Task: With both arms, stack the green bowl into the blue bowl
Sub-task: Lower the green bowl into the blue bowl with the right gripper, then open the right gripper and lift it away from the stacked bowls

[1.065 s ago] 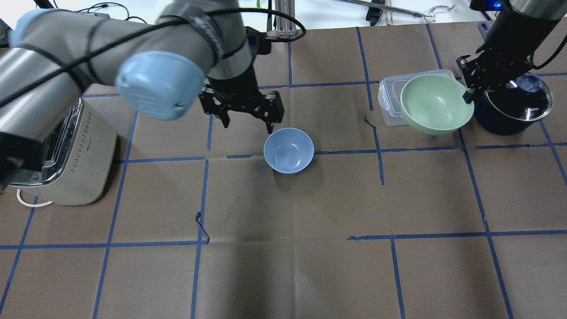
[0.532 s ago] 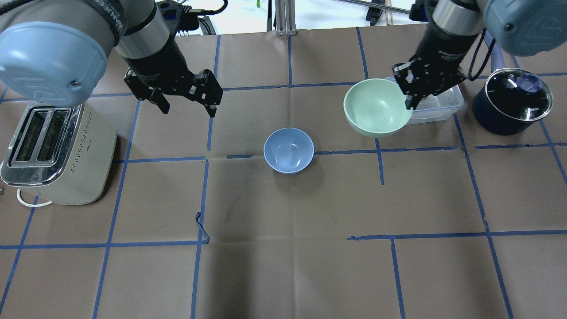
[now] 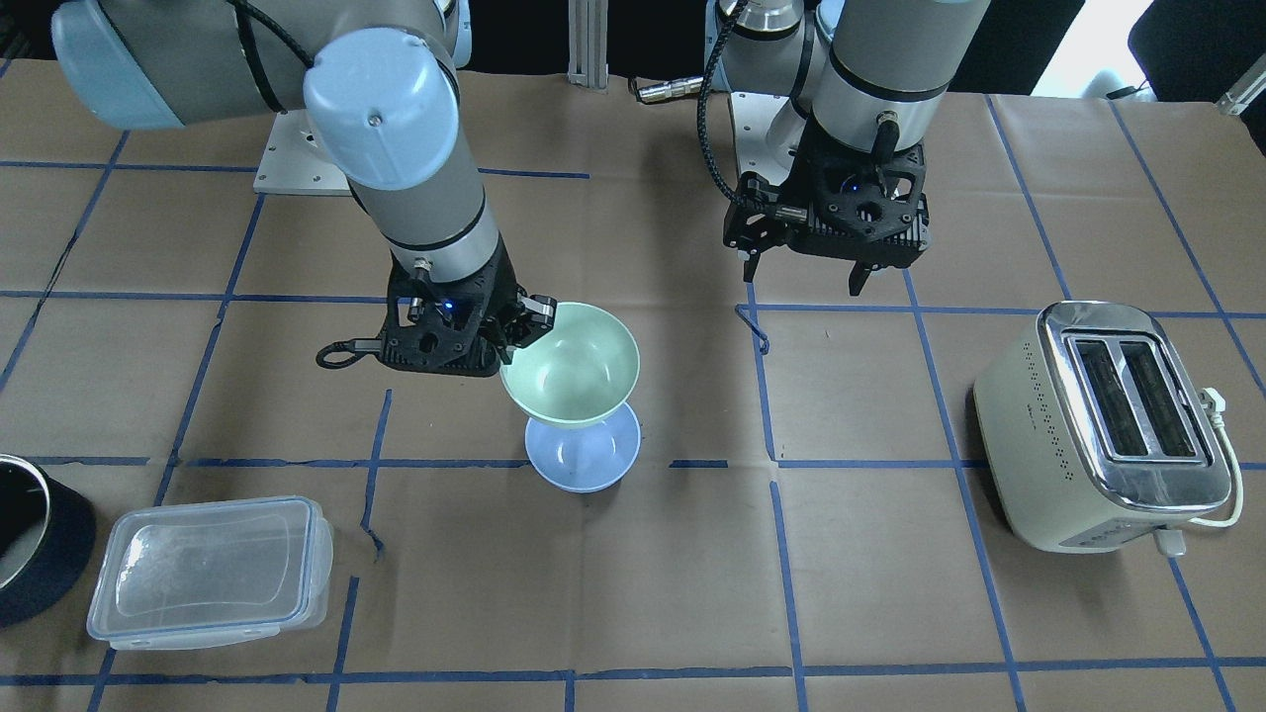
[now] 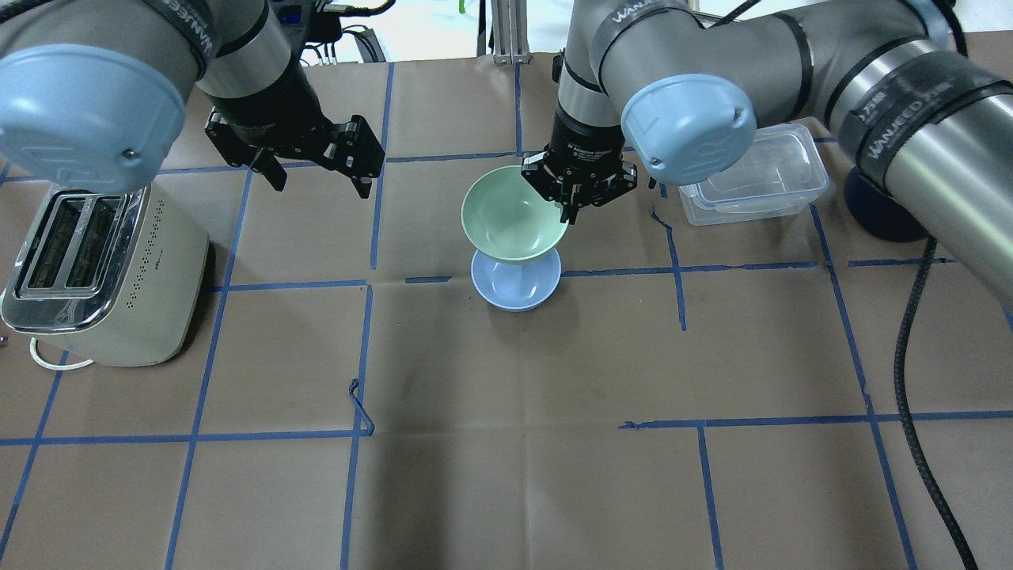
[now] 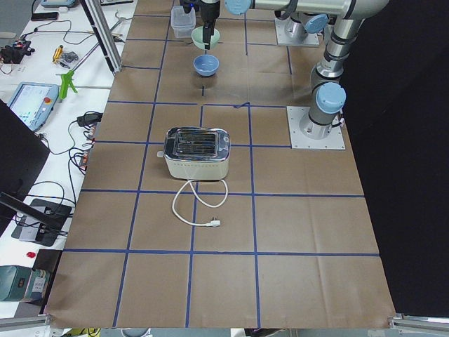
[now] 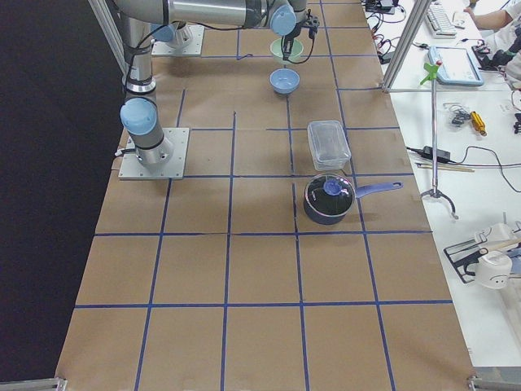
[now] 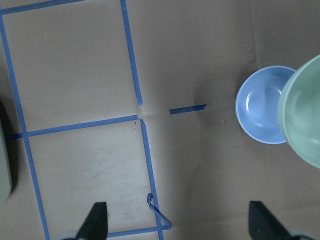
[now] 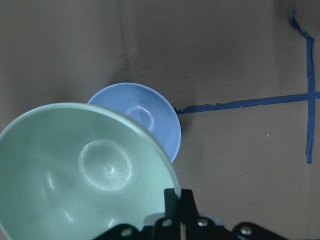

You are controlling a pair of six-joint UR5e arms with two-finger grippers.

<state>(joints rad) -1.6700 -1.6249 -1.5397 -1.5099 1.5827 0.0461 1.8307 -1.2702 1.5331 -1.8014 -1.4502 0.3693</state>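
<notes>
The green bowl [image 4: 510, 212] hangs in the air, pinched at its rim by my right gripper [image 4: 567, 212], which is shut on it. It hovers just above and slightly behind the blue bowl [image 4: 516, 288], which sits on the table and is partly covered by it. In the right wrist view the green bowl [image 8: 85, 170] overlaps the blue bowl [image 8: 156, 117]. My left gripper [image 4: 321, 187] is open and empty, off to the left of both bowls. The front view shows the green bowl [image 3: 574, 361] over the blue bowl [image 3: 584, 467].
A cream toaster [image 4: 95, 269] stands at the left. A clear lidded container [image 4: 756, 178] lies right of the bowls, and a dark pot [image 4: 878, 214] beyond it is mostly hidden under my right arm. Blue tape lines cross the brown table.
My right gripper has carried the green bowl leftward from beside the pot to over the blue bowl. My left gripper has moved left, away from the blue bowl, still open.
</notes>
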